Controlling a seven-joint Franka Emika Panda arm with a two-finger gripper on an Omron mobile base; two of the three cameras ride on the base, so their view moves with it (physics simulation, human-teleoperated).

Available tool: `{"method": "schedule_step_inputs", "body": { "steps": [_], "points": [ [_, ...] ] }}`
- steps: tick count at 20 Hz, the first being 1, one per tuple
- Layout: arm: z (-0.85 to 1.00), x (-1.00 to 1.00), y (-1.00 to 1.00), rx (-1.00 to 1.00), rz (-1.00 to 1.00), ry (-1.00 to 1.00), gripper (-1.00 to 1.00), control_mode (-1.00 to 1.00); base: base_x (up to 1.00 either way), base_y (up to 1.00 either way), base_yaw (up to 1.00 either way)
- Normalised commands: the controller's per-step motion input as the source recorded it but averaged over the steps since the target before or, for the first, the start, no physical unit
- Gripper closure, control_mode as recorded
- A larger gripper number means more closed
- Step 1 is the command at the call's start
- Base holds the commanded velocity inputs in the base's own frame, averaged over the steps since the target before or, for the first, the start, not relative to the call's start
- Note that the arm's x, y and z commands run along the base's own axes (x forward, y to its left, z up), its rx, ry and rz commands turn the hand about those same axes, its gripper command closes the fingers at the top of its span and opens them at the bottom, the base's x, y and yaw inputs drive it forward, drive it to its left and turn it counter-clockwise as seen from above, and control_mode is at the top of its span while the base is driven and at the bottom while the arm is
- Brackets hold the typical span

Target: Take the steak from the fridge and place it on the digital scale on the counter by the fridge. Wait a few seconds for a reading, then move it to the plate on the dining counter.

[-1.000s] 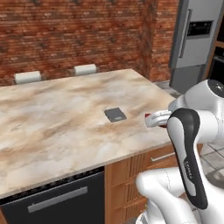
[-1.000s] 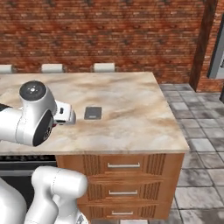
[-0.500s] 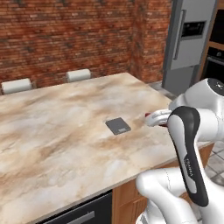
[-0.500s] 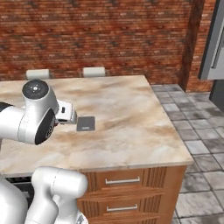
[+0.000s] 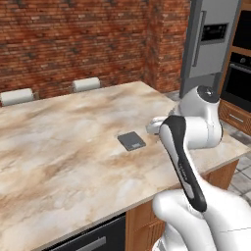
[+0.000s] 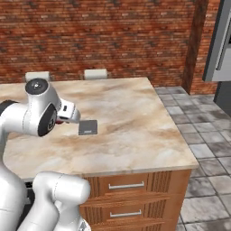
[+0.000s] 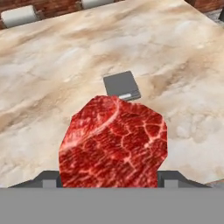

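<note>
The steak, a red marbled slab, sits between my fingertips, and my gripper is shut on it. Just beyond the steak lies the digital scale, a thin dark grey square pad on the beige marble counter. In the left base view the scale lies a little left of my gripper, which hovers above the counter. The right base view has the scale just right of my gripper. The grey steel fridge stands closed at the back right. The plate is out of view.
A black oven stands in wooden cabinets right of the fridge. Two pale stools stand behind the counter's far edge, before a brick wall. Wooden drawers with silver handles front the counter. A tiled floor lies to the right.
The base has driven on, so both base views have shifted. The scale now lies closer to my hand. My grip on the steak is unchanged.
</note>
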Motion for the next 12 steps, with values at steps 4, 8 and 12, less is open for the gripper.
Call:
{"method": "schedule_step_inputs", "body": {
  "steps": [4, 8, 12],
  "points": [
    [-0.42, 1.00, 0.13, 0.00, -0.14, 0.06, 1.00, -1.00, 0.00, 0.00, 0.00],
    [-0.51, 0.96, 0.07, 0.00, -0.11, 0.08, 1.00, -1.00, 0.00, 0.00, 0.00],
    [-0.54, 0.86, 0.00, 0.00, -0.09, 0.05, 1.00, -1.00, 0.00, 0.00, 0.00]
  ]
}}
